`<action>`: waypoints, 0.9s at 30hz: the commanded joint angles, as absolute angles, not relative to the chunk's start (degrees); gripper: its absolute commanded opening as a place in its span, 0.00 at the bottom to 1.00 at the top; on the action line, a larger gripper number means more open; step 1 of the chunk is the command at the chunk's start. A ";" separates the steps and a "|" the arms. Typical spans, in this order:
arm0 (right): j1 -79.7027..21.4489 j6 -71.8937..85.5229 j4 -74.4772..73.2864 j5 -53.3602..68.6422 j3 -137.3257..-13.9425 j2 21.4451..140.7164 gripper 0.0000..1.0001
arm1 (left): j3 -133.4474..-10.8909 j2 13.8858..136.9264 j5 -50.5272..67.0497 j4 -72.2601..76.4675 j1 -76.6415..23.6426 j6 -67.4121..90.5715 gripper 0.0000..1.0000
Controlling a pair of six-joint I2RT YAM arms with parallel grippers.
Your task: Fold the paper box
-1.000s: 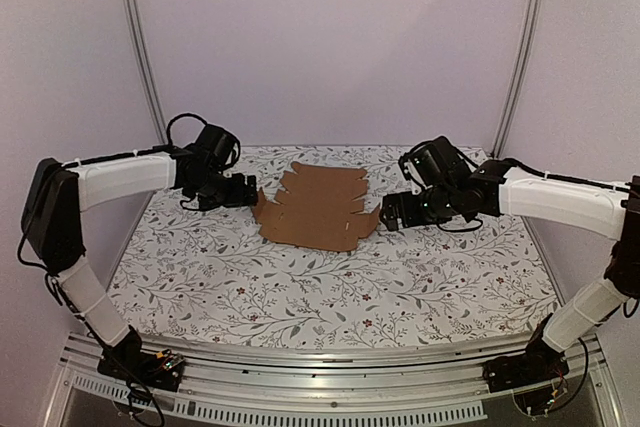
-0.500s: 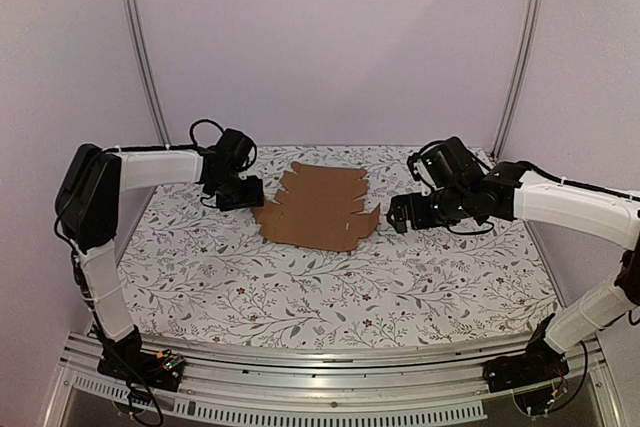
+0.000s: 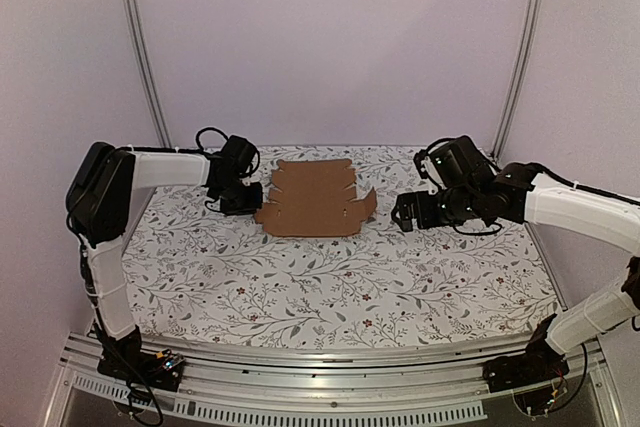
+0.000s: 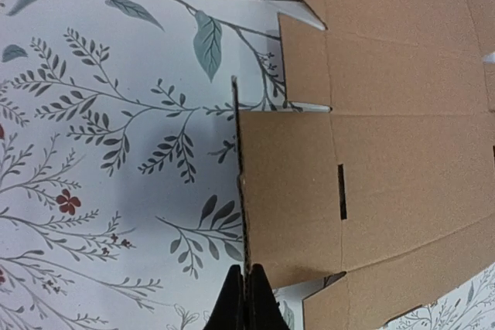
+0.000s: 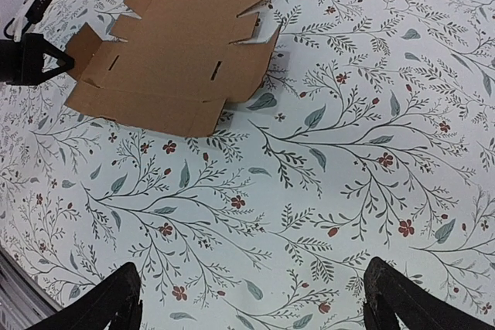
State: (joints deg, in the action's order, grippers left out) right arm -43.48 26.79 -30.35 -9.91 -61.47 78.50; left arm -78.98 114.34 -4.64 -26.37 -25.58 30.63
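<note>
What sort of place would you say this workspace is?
Most likely a lab robot cell: plain walls with aluminium posts, a floral-covered table, the left arm and right arm bolted to a rail, and one flat paper box.

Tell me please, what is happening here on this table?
Two robot arms are working on the paper box, which is a brown cardboard sheet lying unfolded on the floral table. The left gripper is shut on the edge of a side flap at the sheet's left end. The right gripper is open and hangs over the table to the right of the sheet, apart from it. The sheet lies mostly flat, and no box shape is formed yet.
</note>
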 commanded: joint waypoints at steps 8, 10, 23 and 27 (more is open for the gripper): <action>-43.74 20.83 -31.07 -6.03 -62.10 76.66 0.99 | -80.88 110.53 -6.02 -27.73 -29.09 21.02 0.00; -43.73 18.92 -31.03 -5.33 -62.38 75.90 0.99 | -81.71 109.67 -7.35 -28.96 -31.02 18.54 0.00; -43.74 -3.01 -30.92 9.79 -61.23 67.91 0.99 | -81.44 105.03 -2.59 -30.10 -40.63 3.16 0.00; -43.72 -8.41 -28.27 13.83 -58.88 64.54 0.99 | -80.29 104.24 2.58 -29.31 -41.92 0.05 0.00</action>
State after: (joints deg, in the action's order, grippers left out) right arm -43.48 0.40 -30.24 6.52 -61.30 68.05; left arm -81.56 106.34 -3.68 -29.23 -40.47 5.45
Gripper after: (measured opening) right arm 0.988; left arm 0.008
